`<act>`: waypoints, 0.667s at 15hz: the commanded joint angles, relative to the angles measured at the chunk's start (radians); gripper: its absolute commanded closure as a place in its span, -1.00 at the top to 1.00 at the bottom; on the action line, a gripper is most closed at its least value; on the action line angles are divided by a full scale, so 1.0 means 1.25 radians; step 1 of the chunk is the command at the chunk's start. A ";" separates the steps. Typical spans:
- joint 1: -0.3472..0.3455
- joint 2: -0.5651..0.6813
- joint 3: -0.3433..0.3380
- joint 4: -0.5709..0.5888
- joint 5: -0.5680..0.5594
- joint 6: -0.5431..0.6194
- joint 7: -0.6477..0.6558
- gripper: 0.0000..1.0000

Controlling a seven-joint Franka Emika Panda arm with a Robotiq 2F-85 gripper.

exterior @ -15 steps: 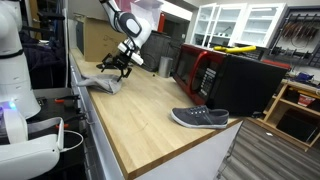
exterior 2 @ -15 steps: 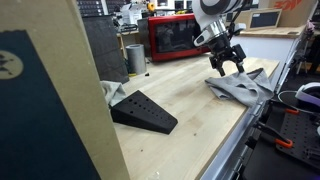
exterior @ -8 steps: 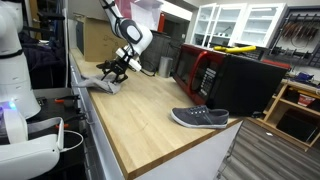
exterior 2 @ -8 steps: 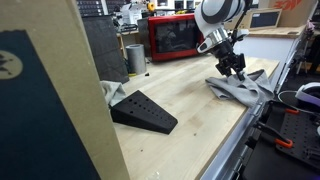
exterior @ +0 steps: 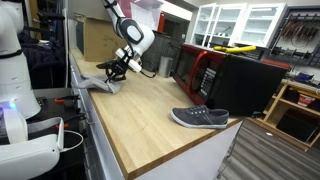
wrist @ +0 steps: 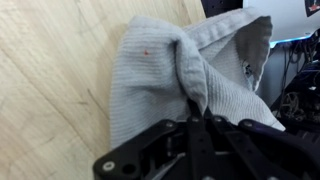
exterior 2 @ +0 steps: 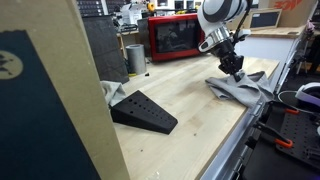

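Note:
A crumpled grey cloth (exterior: 100,83) lies near the edge of the wooden tabletop (exterior: 150,110), and it also shows in an exterior view as the cloth (exterior 2: 240,93). My gripper (exterior: 111,72) is down on it, fingers together. In the wrist view the cloth (wrist: 155,70) fills the middle of the frame, and a raised fold of it runs into the gripper (wrist: 200,116). The jaws are shut with that fold pinched between the fingertips. In an exterior view the gripper (exterior 2: 237,72) stands at a slant over the cloth.
A grey shoe (exterior: 200,118) lies near the table's far corner. A red-and-black microwave (exterior: 215,75) stands behind it. A black wedge (exterior 2: 143,111), a metal cup (exterior 2: 135,58) and a red microwave (exterior 2: 172,37) are on the table. A cardboard panel (exterior 2: 50,100) blocks the foreground.
The gripper has come down onto the cloth and gone from open to shut, pinching a fold of the fabric.

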 commanded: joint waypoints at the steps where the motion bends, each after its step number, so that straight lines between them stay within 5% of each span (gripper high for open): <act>1: -0.014 -0.054 -0.006 -0.029 0.065 0.012 -0.055 -0.99; 10: -0.010 -0.154 -0.033 -0.058 0.042 -0.015 -0.245 -0.99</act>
